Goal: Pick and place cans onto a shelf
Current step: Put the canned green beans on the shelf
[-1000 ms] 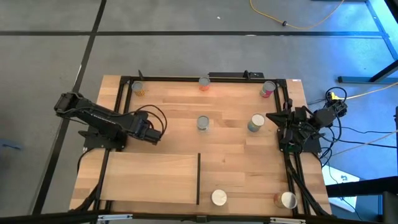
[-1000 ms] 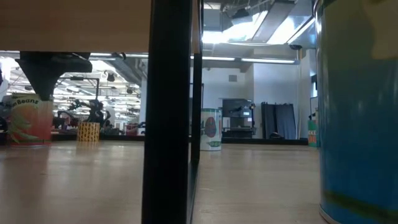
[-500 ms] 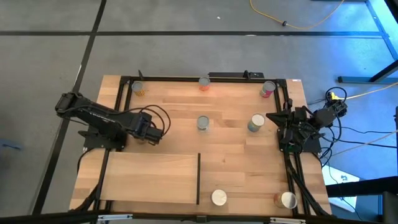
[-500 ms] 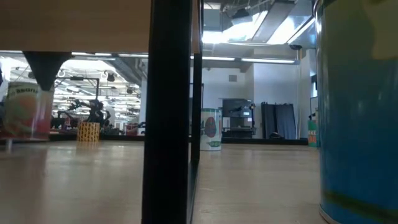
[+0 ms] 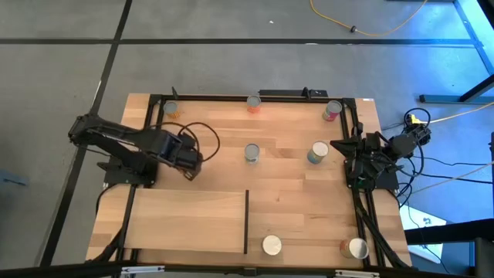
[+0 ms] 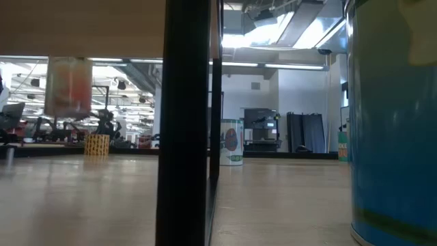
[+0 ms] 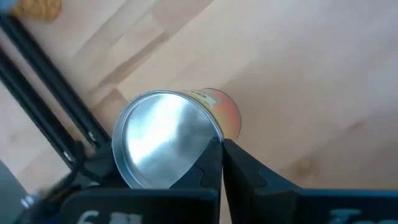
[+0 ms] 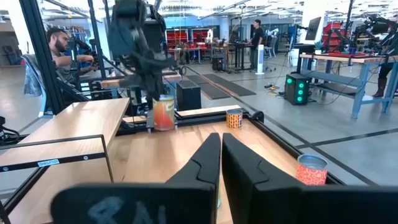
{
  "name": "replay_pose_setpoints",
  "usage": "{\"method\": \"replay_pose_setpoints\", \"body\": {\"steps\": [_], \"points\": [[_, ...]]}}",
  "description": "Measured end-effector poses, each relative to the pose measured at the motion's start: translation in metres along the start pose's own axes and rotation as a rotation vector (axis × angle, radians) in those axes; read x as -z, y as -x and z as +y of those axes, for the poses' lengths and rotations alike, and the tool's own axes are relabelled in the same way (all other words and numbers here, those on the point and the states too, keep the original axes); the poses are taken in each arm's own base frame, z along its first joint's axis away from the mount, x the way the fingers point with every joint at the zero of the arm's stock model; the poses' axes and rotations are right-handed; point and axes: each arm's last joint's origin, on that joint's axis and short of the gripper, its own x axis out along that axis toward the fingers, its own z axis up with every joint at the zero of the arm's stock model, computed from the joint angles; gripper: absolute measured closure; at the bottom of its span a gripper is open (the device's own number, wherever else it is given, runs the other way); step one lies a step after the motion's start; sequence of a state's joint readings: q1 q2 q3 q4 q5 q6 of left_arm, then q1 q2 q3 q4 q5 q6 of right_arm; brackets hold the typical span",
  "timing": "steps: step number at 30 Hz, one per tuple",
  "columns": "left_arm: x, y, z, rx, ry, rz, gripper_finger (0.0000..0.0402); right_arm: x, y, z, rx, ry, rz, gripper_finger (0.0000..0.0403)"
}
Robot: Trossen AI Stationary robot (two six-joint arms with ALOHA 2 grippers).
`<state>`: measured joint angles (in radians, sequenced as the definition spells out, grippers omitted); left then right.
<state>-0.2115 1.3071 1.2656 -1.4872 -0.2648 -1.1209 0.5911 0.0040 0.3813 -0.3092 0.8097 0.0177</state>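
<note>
My left gripper (image 5: 194, 161) (image 7: 222, 144) is shut on an orange-labelled can (image 7: 186, 137) with a silver top, over the table's left middle. The can hangs clear of the table in the low view (image 6: 68, 85) and in the right wrist view (image 8: 163, 112). In the high view the gripper hides it. My right gripper (image 5: 336, 145) (image 8: 221, 137) is shut and empty at the table's right side. The shelf (image 5: 185, 220), a light-wood panel with a black bar (image 5: 246, 222), stands at the near left. Other cans stand upright on the table, among them two mid-table (image 5: 252, 152) (image 5: 317, 152). My left gripper pinches the can's wall at its top rim (image 7: 214, 134). One finger (image 7: 205, 168) lies over the silver round inside the rim and the other (image 7: 255, 177) is outside on the orange label. The fingers come from above. The can hangs roughly upright, lifted clear.
Three cans stand along the far edge (image 5: 170, 110) (image 5: 253, 103) (image 5: 333, 110) and two near the front edge (image 5: 272, 245) (image 5: 356, 248). A black frame runs along the table's edges (image 5: 150, 116). People show in the room beyond (image 8: 59, 43).
My left gripper has risen and gone a little toward the table's right edge. The orange can stood on the table a second ago; it is now lifted well clear, still roughly upright.
</note>
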Motion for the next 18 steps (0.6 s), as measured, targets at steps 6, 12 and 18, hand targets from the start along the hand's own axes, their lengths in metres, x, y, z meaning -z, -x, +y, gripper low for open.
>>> {"method": "replay_pose_setpoints", "body": {"steps": [6,12,18], "points": [[-0.012,0.053,0.008,0.111,-0.095,-0.069,0.0401,0.000,0.000,0.000,0.000,0.002,0.002,0.0383],[-0.019,0.096,0.015,0.265,-0.219,-0.161,0.0401,0.000,0.000,0.000,0.000,0.003,0.003,0.0383],[-0.013,0.117,0.016,0.397,-0.399,-0.147,0.0401,0.001,0.000,0.000,0.001,0.009,0.008,0.0383]]}}
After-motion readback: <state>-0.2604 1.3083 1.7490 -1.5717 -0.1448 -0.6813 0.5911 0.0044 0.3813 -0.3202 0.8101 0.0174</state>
